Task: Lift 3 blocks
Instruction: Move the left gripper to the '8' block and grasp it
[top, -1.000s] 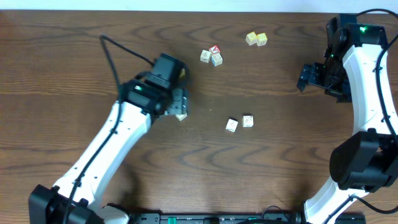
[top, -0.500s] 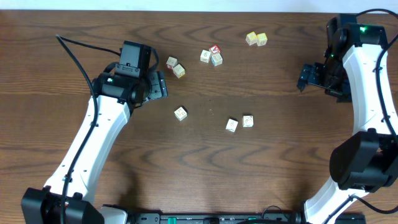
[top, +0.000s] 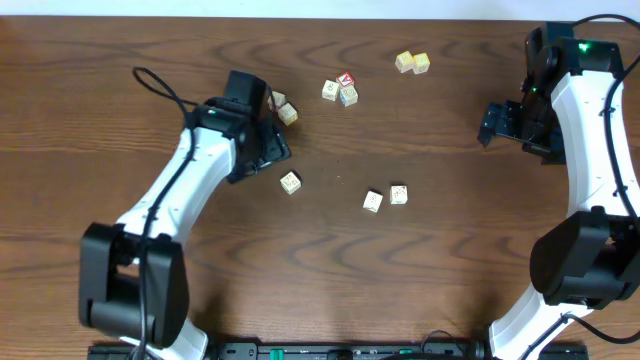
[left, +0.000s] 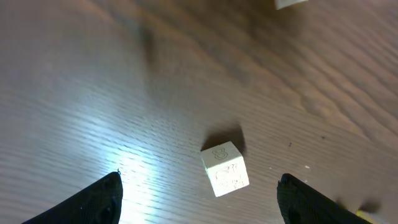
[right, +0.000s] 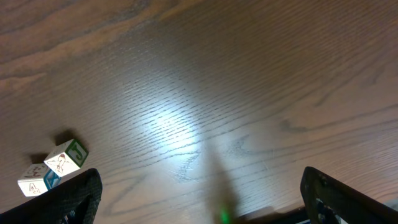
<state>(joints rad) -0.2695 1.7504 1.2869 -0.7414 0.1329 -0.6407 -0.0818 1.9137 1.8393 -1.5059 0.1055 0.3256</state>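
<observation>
The nearest block (top: 290, 182) sits alone, at about 5 o'clock from the left gripper (top: 274, 150) and near it. Two more blocks (top: 372, 201) lie side by side at 3 o'clock from the first. They look small, light and hard. Pinch two flat sides, not the corners. The left gripper is wide and holds nothing. The right gripper (top: 488, 124) is wide too, far off at 3 o'clock. The brown table (top: 108, 197) is smooth and shiny, so a block might slide. Other cubes (top: 340, 90) sit at 12 o'clock.
</observation>
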